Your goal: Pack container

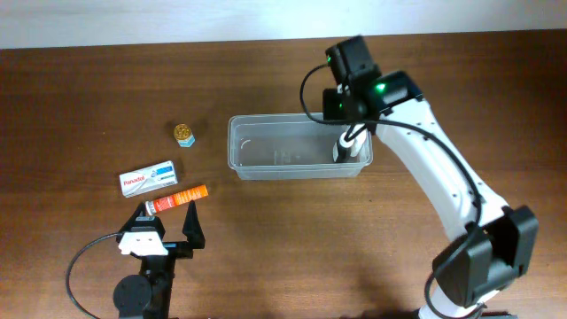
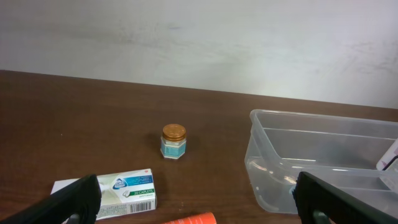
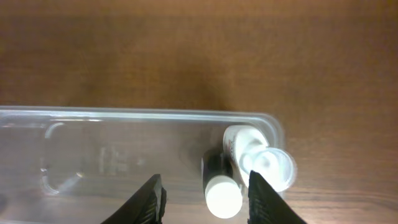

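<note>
Nearest the robot's base, the left claw (image 1: 166, 221) hangs low over the table (image 1: 80, 97) with its fingers spread wide and nothing between them. Just beyond it lies 1 orange tube (image 1: 177, 198), beside that 1 white medicine box (image 1: 148, 178), and farther back 1 small jar (image 1: 184, 134) with a gold lid. All 3 lie outside the tub, so by my reckoning they are the work left. Farther off and to the right sits the 1 clear plastic tub (image 1: 266, 164), mid-table, long side toward the robot. At its right end lie 2 items: 1 white tube (image 3: 249, 146) with a round cap and 1 dark bottle (image 3: 221, 186) with a white cap, side by side against the end wall. The right claw (image 3: 205, 180) hovers over them, fingers apart and, as far as I can see, gripping neither. I judge the packing at about 2 of 5 done.
</note>
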### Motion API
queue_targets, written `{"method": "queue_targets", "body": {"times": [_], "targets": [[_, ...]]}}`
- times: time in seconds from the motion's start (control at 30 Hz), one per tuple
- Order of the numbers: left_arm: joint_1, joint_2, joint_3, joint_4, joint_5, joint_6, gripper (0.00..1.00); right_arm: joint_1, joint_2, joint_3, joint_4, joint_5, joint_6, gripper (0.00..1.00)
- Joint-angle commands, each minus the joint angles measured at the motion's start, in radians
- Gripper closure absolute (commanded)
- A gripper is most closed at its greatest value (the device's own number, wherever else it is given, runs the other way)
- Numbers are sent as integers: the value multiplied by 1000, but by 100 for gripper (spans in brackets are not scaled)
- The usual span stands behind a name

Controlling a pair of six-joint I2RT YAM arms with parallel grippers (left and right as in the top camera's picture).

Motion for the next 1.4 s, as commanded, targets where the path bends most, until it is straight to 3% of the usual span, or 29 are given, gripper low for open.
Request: {"method": "queue_targets", "body": {"times": [0.0, 0.3, 0.43, 0.63, 0.83, 1.27, 1.37], "targets": [[5, -5, -5, -2, 4, 16, 1, 2, -54, 103, -47, 45, -21, 58], [5, -5, -5, -2, 4, 16, 1, -121, -167, 222, -141, 119, -27, 37], [5, -5, -5, -2, 4, 16, 1, -231, -215, 222, -176, 119, -26, 2], [5, -5, -5, -2, 4, 16, 0, -403, -231, 222, -250, 119, -27, 2], [5, -5, -5, -2, 4, 16, 1, -486, -217, 222, -251, 119, -27, 1], [5, -5, -5, -10, -95, 35, 0, -493, -217, 222, -250, 119, -27, 2], [5, -5, -5, 145, -153, 34, 1, -493, -217, 222, -251, 119, -27, 2]]}}
